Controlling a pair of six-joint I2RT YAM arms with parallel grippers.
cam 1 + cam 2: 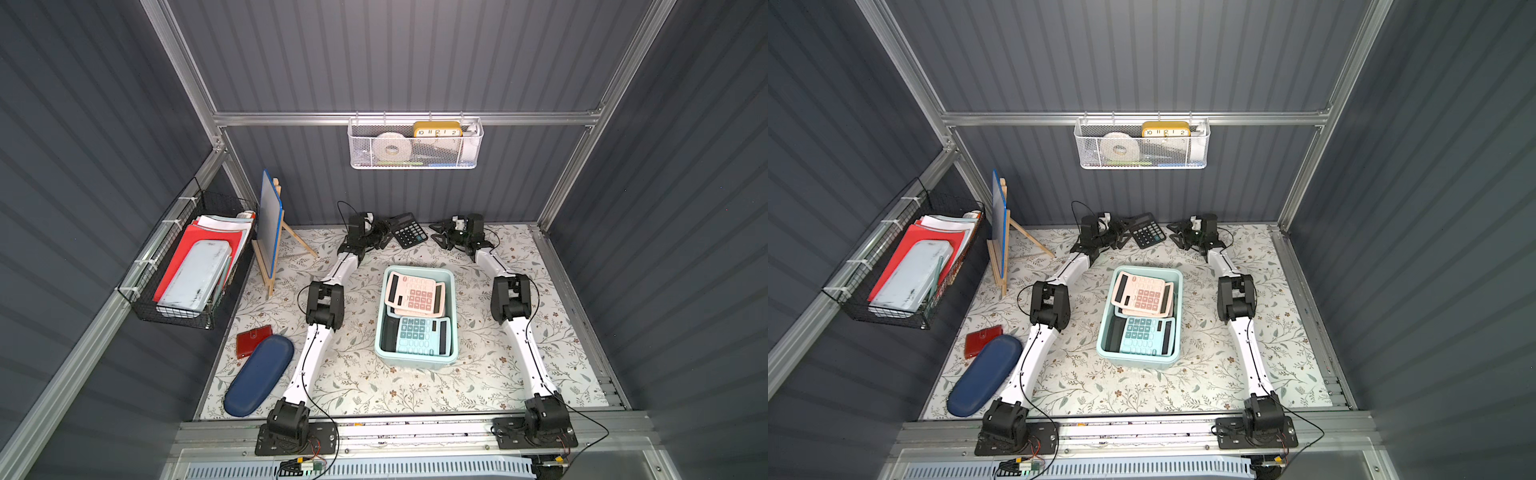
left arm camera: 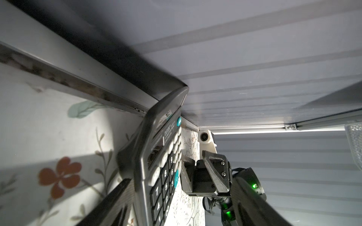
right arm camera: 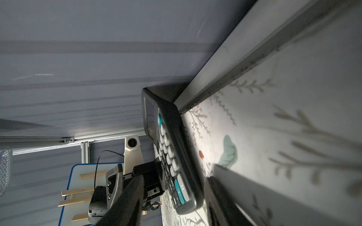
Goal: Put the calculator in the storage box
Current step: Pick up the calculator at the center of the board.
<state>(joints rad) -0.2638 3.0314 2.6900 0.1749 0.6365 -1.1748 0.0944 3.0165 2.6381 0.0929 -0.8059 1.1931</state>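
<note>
Beyond the storage box (image 1: pixel 415 362), the black calculator (image 1: pixel 409 235) sits at the back edge of the worktop (image 1: pixel 415 395). The left fingers (image 2: pixel 117 205) straddle its side, grip unclear. The right fingers (image 2: pixel 215 166) are released, just beside it.

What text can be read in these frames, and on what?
"10 11 12 1 2": yellow clock face, in the white mesh basket.
"7", "8", "9": black calculator keys.
Its brand label: too blurred to read.
Pink calculator and teal calculator keys: too small.
</note>
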